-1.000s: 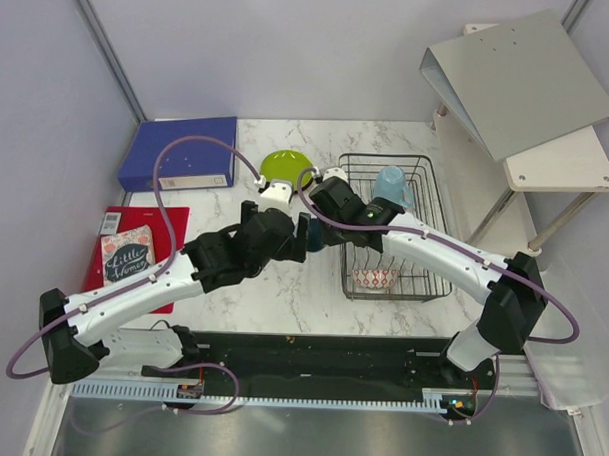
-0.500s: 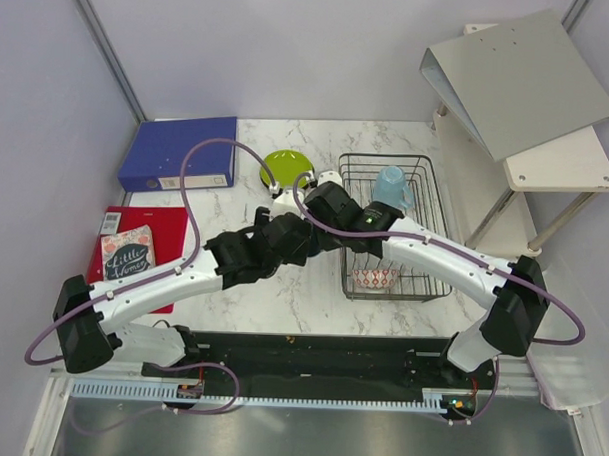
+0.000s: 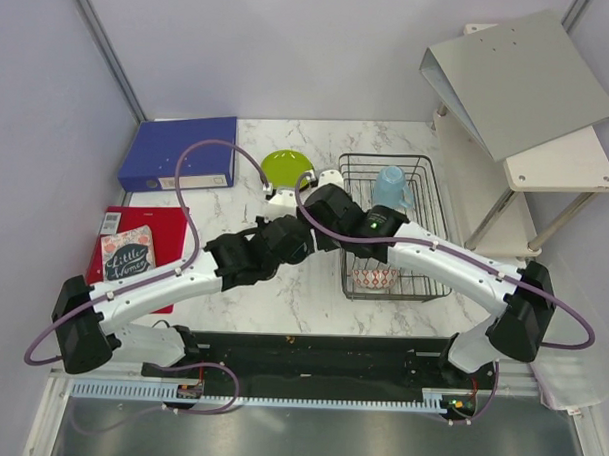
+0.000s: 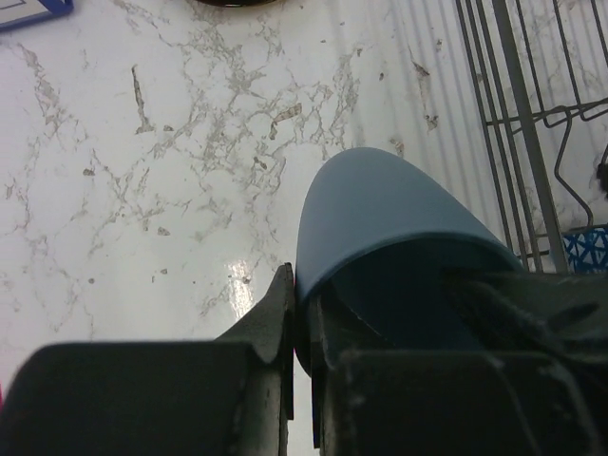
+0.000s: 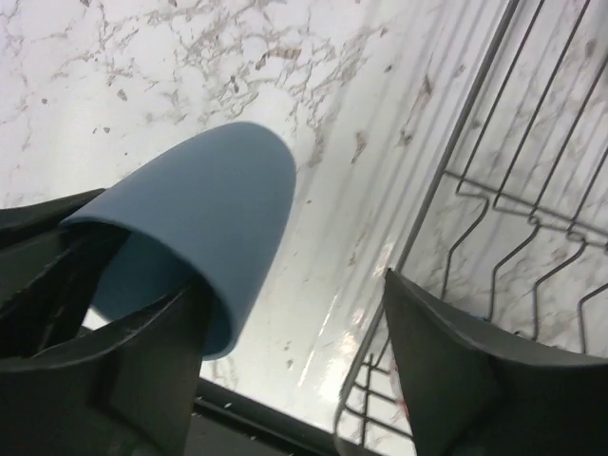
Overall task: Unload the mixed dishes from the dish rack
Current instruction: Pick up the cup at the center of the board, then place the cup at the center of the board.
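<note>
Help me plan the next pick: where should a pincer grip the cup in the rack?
Across the side walls of the light blue cup, from above: it seems to stand mouth-down, offering no rim, and the dish rack fences its sides.

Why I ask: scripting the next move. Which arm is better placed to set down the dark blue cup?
Probably left: the left gripper pinches the rim of the dark blue cup; the right gripper is open, not gripping it.

Blue cup beside wire rack
</note>
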You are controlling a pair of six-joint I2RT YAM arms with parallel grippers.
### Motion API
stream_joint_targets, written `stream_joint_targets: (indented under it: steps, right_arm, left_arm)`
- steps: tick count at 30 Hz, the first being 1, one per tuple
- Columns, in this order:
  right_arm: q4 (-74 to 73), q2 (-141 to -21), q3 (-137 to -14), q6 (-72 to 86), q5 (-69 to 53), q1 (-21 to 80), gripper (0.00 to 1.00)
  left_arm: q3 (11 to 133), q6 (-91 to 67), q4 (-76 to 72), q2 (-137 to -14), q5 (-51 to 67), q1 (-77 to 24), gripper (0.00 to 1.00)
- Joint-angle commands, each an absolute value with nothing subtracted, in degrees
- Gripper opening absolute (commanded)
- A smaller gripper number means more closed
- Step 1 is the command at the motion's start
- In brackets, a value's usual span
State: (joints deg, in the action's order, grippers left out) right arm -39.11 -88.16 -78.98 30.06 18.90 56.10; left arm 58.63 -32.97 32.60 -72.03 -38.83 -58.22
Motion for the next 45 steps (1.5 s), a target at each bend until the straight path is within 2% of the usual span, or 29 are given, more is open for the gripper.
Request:
stream_joint_targets:
  steps: [1,2,9,12,17,25,32,40,43,45]
  right_arm:
    - [-38.9,-84.1,-79.0,28.6,24.8,55.8,0.9]
    - [-39.1,-83.2,-78.8,28.6,26.4,55.8,0.98]
    - [-38.6,-78.0,-78.5,27.9,31.8,55.5,0.98]
    - [-35.5,-74.1,-75.5,28.1,32.8,55.5,0.98]
    - [-34.6,-71.6,-72.4,27.8,34.6,55.5,0.98]
    - [-34.4,-69.3,-67.9,28.0,33.8,55.5,0.98]
    - [-34.4,-65.7,-65.0,26.7,35.8,55.5,0.98]
    - [-32.7,-66.0,-63.0,27.5,34.5,55.1,0.98]
    - [-32.8,-66.8,-62.8,27.8,34.6,55.1,0.98]
    - [-32.8,-67.4,-62.8,27.9,34.5,55.0,0.98]
  left_arm:
    - [58.9,-33.1,33.4,-69.1,-41.2,-57.2,0.02]
    - [58.9,-33.3,34.4,-68.9,-40.5,-55.0,0.02]
    - [60.0,-33.6,37.4,-67.1,-28.5,-39.6,0.02]
    - [63.9,-33.7,41.7,-70.9,-24.6,-30.1,0.02]
    - [76.3,-34.0,50.6,-86.6,-20.2,-17.7,0.02]
    - [88.6,-33.2,53.1,-100.4,-12.7,-9.2,0.02]
    - [88.9,-33.6,52.2,-105.2,-11.8,-4.0,0.02]
    - [87.5,-32.1,49.9,-107.0,-12.4,-3.3,0.02]
    - [87.5,-31.7,49.7,-107.1,-11.6,-3.0,0.09]
    - [88.0,-31.3,49.7,-107.1,-10.6,-2.6,0.24]
